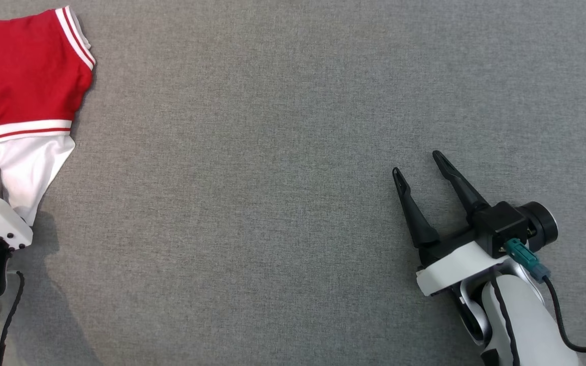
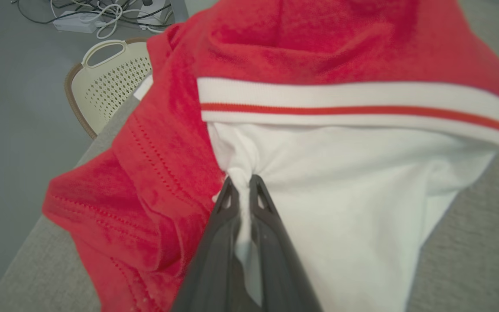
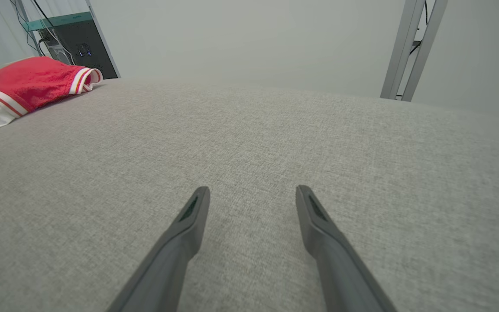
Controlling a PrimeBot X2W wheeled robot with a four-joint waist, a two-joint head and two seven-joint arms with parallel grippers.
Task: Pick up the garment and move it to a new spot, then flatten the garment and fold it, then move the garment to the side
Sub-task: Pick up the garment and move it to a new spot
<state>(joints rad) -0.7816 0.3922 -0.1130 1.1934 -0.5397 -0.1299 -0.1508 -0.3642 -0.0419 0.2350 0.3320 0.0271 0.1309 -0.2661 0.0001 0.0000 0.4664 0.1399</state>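
Here: garment point(image 1: 18, 76) lies at the bench's point(image 1: 283, 127) left edge, up toward the far left corner. The red body is bunched, with folds piled on one another. In the left wrist view some red cloth reaches the bench's left edge.

A white sleeve point(image 2: 362, 195) points toward the near edge. A white-red-white band point(image 2: 349, 108) runs across where it meets the red.

Left gripper point(image 2: 241, 182) is at the near left, on the sleeve. Its jaws are closed on a pinch of white cloth. The two dark fingers point(image 2: 215, 242) are nearly together, with a thin ridge of sleeve squeezed between them and puckered at the tips. The grip sits just beside the seam where white meets red. In the head view only one fingertip clears the pale wrist housing.

Right gripper point(image 1: 417, 163) is over the bench's right half, toward the near edge and well apart from the garment. Its jaws are wide open with nothing between them and only grey cover beneath. The fingers angle toward the far left. Cannot tell whether the tips touch the cover.

Off the bench's left edge, the floor point(image 2: 11, 130) holds a cream perforated basket point(image 2: 111, 78) with a handle slot. Beyond it is a tangle of white cables point(image 2: 115, 13). Past the far edge, the right wrist view shows a grey metal post point(image 3: 409, 47).
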